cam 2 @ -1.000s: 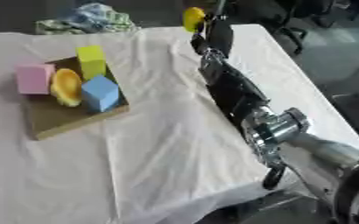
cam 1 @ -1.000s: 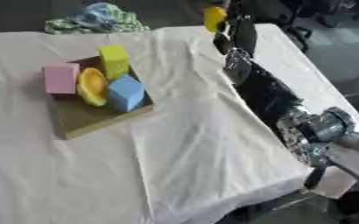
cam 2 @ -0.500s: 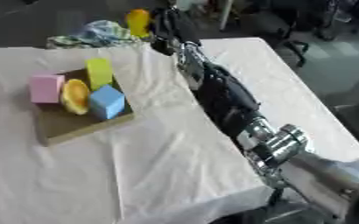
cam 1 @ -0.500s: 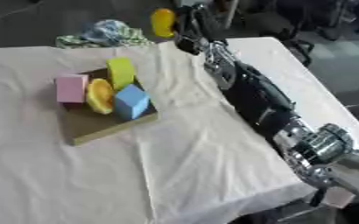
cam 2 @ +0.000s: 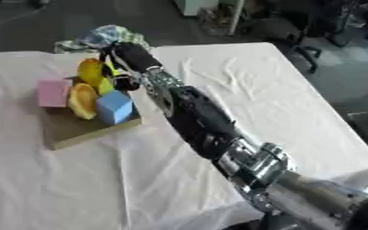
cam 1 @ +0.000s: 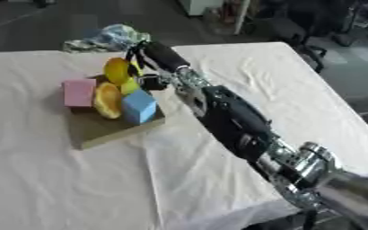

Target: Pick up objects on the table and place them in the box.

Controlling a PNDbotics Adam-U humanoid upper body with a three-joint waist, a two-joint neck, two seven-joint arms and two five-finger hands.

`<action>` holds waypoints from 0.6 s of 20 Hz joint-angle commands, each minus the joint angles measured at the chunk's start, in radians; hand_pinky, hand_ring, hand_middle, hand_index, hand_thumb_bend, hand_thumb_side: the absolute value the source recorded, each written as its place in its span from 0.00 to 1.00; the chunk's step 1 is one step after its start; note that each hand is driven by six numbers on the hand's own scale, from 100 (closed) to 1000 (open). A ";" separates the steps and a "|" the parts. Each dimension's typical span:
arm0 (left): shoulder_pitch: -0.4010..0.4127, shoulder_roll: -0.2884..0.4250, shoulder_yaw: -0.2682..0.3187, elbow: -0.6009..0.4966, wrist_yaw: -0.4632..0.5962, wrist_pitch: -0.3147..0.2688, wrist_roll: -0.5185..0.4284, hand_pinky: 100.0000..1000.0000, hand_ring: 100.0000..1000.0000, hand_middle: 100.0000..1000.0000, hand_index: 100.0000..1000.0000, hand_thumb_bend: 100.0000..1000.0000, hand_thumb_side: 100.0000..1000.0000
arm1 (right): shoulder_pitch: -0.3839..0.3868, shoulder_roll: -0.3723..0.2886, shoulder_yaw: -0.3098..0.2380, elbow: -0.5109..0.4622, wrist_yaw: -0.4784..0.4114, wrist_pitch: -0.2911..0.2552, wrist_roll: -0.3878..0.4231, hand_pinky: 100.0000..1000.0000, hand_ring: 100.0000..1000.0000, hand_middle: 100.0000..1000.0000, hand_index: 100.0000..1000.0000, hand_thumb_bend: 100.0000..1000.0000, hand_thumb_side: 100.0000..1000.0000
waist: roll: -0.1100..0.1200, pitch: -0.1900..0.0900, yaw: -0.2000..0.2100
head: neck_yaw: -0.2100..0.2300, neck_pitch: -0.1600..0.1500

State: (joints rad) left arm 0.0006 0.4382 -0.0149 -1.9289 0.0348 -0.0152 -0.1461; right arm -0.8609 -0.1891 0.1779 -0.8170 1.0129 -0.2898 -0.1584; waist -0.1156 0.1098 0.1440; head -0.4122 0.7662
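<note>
While over the box (cam 1: 108,130), right hand (cam 1: 152,56), fingers curled round a yellow object (cam 1: 116,71); pink block (cam 1: 79,93), blue cube (cam 1: 139,106) beneath.

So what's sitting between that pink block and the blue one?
An orange rounded piece stands between the pink block and the blue block, clearest in the left eye view.

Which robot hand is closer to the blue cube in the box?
The right robot hand. It is over the far side of the box, holding a yellow object just beyond the blue cube. The left robot hand shows in neither view.
</note>
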 commanded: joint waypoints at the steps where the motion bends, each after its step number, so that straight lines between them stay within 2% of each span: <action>1: -0.005 0.004 0.009 -0.010 0.007 -0.002 -0.001 0.70 0.46 0.59 0.76 0.08 0.88 | -0.011 -0.017 0.000 -0.003 0.027 -0.026 0.031 0.68 0.65 0.45 0.59 0.13 0.22 | 0.016 -0.032 -0.006 | 0.005 0.004; 2: -0.005 0.003 0.009 -0.009 0.007 -0.002 -0.001 0.70 0.46 0.59 0.76 0.08 0.88 | -0.008 -0.023 0.000 -0.006 0.030 -0.035 0.045 0.70 0.68 0.53 0.69 0.21 0.36 | 0.018 -0.034 -0.010 | 0.007 0.004; 3: -0.004 0.002 0.010 -0.009 0.008 -0.002 0.000 0.70 0.46 0.59 0.76 0.08 0.87 | -0.005 -0.030 0.000 -0.011 0.031 -0.043 0.063 0.72 0.71 0.58 0.75 0.24 0.42 | 0.019 -0.037 -0.014 | 0.008 0.004; 4: -0.003 0.001 0.010 -0.008 0.008 -0.002 0.000 0.70 0.46 0.59 0.76 0.08 0.87 | -0.002 -0.037 0.000 -0.015 0.031 -0.050 0.086 0.76 0.77 0.69 0.85 0.29 0.52 | 0.020 -0.039 -0.017 | 0.010 0.004; 5: -0.003 -0.001 0.010 -0.007 0.009 -0.002 0.000 0.70 0.46 0.59 0.76 0.08 0.87 | 0.002 -0.047 0.000 -0.022 0.032 -0.057 0.119 0.78 0.79 0.73 0.89 0.30 0.55 | 0.021 -0.042 -0.020 | 0.012 0.004; 6: -0.002 -0.002 0.010 -0.006 0.009 -0.001 0.000 0.70 0.46 0.59 0.76 0.08 0.87 | 0.006 -0.059 -0.001 -0.033 0.033 -0.064 0.156 0.83 0.85 0.83 0.95 0.31 0.58 | 0.023 -0.045 -0.024 | 0.015 0.004; 9: 0.001 -0.006 0.010 -0.004 0.012 -0.001 0.000 0.70 0.46 0.59 0.76 0.08 0.87 | 0.024 -0.106 -0.020 -0.111 0.005 -0.072 0.241 0.84 0.87 0.87 0.97 0.27 0.56 | 0.025 -0.053 -0.037 | 0.027 0.004; 12: 0.003 -0.010 0.013 -0.002 0.014 -0.001 0.004 0.70 0.46 0.59 0.76 0.08 0.87 | 0.066 -0.172 -0.054 -0.251 -0.115 -0.056 0.223 0.80 0.82 0.82 0.93 0.13 0.44 | 0.027 -0.062 -0.053 | 0.051 0.004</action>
State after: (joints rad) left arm 0.0087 0.4214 -0.0141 -1.9210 0.0438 -0.0151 -0.1457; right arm -0.7797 -0.3056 0.1448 -1.0007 0.9399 -0.3502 0.0642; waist -0.1126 0.0736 0.0907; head -0.3706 0.7663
